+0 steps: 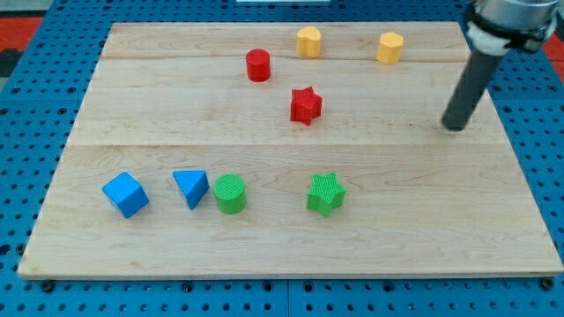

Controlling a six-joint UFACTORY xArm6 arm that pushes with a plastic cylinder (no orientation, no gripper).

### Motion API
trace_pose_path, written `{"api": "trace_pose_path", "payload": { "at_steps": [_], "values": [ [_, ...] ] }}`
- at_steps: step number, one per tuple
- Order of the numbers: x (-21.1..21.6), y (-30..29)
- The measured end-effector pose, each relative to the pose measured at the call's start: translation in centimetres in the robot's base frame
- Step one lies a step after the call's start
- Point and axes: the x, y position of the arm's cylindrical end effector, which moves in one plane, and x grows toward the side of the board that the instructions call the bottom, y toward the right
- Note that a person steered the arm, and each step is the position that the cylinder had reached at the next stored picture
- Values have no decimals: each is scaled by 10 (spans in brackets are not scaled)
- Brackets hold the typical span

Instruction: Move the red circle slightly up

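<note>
Red circle [258, 65]: stands near the view's top of the table [414, 220], left of centre, well apart from my tip.
End effector: a bare dark rod with nothing to clench or release; it grasps nothing.
My tip [455, 127]: rests on the table at the view's right, touching no block, with bare wood all around it.
Nearest to tip: the yellow hexagon [390, 47], up and to the view's left, near the top edge.
Yellow heart: further left along the top edge, just right of the red circle and a little higher.
Red star [306, 106]: below and to the right of the red circle, near it but apart.
Room above red circle: a narrow strip of bare wood lies between it and the table's top edge.
Room left of red circle: open wood out to the left edge.
Lower row: blue cube [125, 195], blue triangular block [191, 187], green cylinder [230, 194], green star [325, 194], from the view's left to right; the blue triangular block and green cylinder sit just beside each other.
Bottom edge: a clear band of wood runs below that row.
</note>
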Motion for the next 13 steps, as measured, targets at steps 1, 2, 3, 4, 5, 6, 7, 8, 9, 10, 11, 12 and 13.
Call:
{"api": "trace_pose_path", "payload": {
  "at_steps": [1,2,3,4,5,6,7,8,9,10,11,12,13],
  "values": [
    [-1,-18],
    [0,-18],
    [0,-24],
    [40,-66],
    [55,-148],
    [31,-212],
    [-13,-240],
    [-53,-242],
    [-80,-240],
    [-94,-240],
    [-102,-238],
    [-106,-219],
    [-123,-219]
  ]
}}
